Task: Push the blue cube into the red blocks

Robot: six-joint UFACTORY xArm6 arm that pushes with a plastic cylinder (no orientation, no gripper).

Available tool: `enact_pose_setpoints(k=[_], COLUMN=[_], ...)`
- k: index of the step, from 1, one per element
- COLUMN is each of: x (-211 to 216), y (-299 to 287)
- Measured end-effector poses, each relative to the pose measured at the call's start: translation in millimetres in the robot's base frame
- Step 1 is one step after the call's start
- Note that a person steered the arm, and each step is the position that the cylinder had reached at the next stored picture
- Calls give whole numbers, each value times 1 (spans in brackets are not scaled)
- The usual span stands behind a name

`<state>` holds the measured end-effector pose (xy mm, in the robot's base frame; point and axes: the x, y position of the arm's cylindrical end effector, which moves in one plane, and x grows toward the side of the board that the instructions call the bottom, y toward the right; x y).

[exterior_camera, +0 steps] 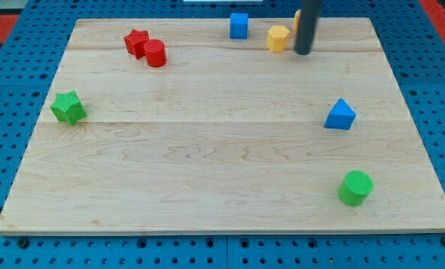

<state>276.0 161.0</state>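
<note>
The blue cube (238, 25) sits near the view's top edge of the wooden board (222, 172), a little right of centre. The red star (136, 42) and the red cylinder (155, 53) touch each other at the view's top left, well left of the cube. My tip (303, 52) rests on the board at the view's top right, right of the blue cube, with a yellow block (278, 37) between them, just left of the rod.
A second yellow or orange block (298, 18) is mostly hidden behind the rod. A blue triangular block (340, 115) lies at the right. A green cylinder (355, 187) stands at the bottom right. A green star (69, 107) lies at the left edge.
</note>
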Motion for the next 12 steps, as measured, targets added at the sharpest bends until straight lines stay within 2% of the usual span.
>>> enact_pose_setpoints(k=[1, 2, 3, 4, 6, 8, 10, 11, 12], x=[-42, -58, -60, -84, -85, -83, -66, -50, -43], y=[26, 7, 67, 106, 88, -136, -133, -176, -246])
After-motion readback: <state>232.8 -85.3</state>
